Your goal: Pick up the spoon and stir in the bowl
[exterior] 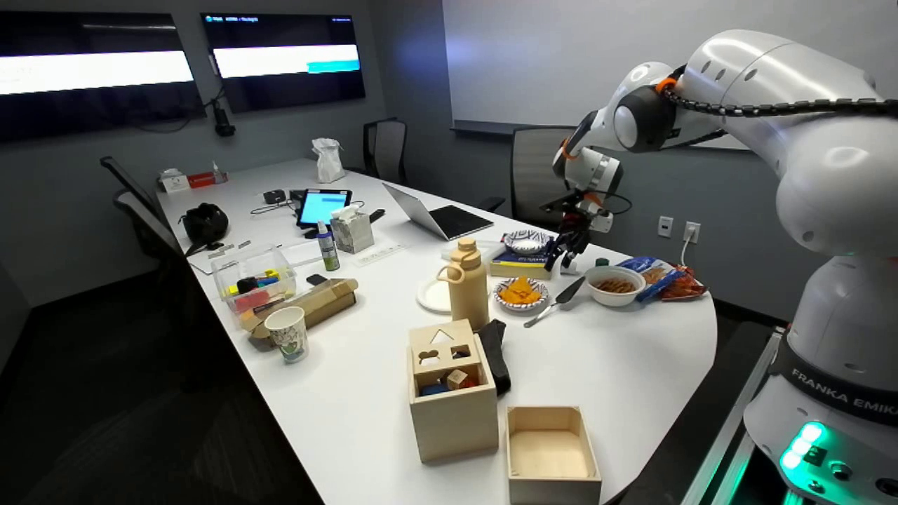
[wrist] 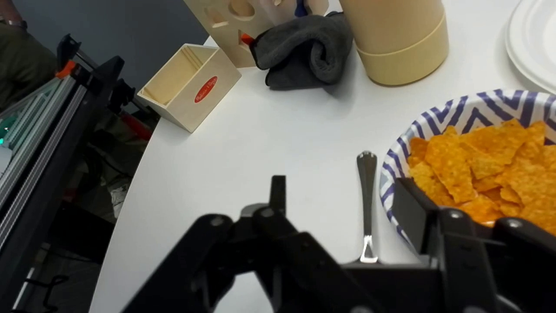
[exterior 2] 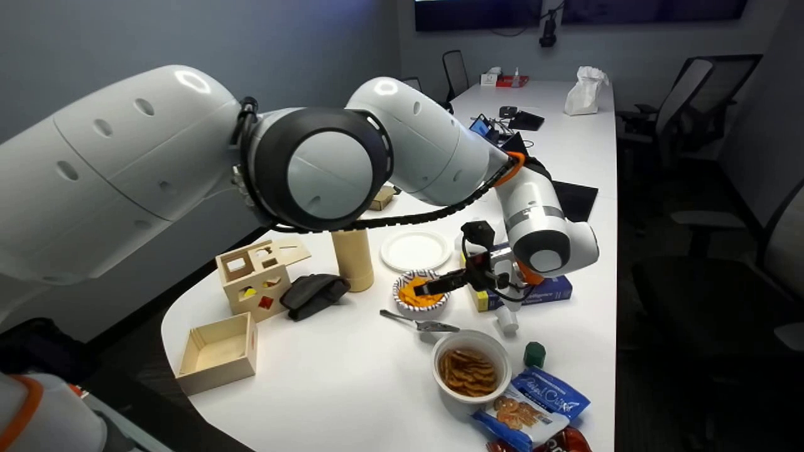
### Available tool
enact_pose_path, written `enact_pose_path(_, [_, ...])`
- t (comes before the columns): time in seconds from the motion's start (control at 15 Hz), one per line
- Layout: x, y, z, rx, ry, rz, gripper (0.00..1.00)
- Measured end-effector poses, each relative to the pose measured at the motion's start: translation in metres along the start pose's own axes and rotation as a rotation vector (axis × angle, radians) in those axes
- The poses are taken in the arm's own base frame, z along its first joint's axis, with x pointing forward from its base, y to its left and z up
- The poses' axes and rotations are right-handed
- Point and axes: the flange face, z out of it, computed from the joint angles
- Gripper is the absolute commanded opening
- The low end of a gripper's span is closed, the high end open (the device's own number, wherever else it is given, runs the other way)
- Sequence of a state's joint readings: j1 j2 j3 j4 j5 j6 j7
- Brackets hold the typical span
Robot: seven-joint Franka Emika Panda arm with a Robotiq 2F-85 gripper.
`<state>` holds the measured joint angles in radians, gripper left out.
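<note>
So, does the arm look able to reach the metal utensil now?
Probably yes: the tool is open and nothing covers the metal utensil, though the chip bowl close beside it may leave little room.

White table (wrist: 260, 148) is kinda packed: chip bowl (wrist: 469, 114) and utensil (wrist: 367, 191) near the gripper (wrist: 342, 200), cloth (wrist: 299, 54) and box (wrist: 210, 98) farther out.

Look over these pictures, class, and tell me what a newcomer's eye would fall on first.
Probably the big white robot arm, looming large in both exterior views, its open gripper hanging above the white table. Next, perhaps, the bright orange chips in a zigzag-patterned bowl, with a metal utensil lying beside it. Then, maybe, the wooden box with shaped holes, in the foreground of an exterior view.
</note>
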<state>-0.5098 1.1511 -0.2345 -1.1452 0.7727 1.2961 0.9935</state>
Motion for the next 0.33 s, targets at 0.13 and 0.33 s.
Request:
enact_pose_path(0.13, [-0.0014,-0.0009,0.0000,0.000,0.000,-0.004,1.00])
enact_pose_path(0.33, [-0.0039,-0.0022,-0.0008,0.002,0.002,-0.012,1.00])
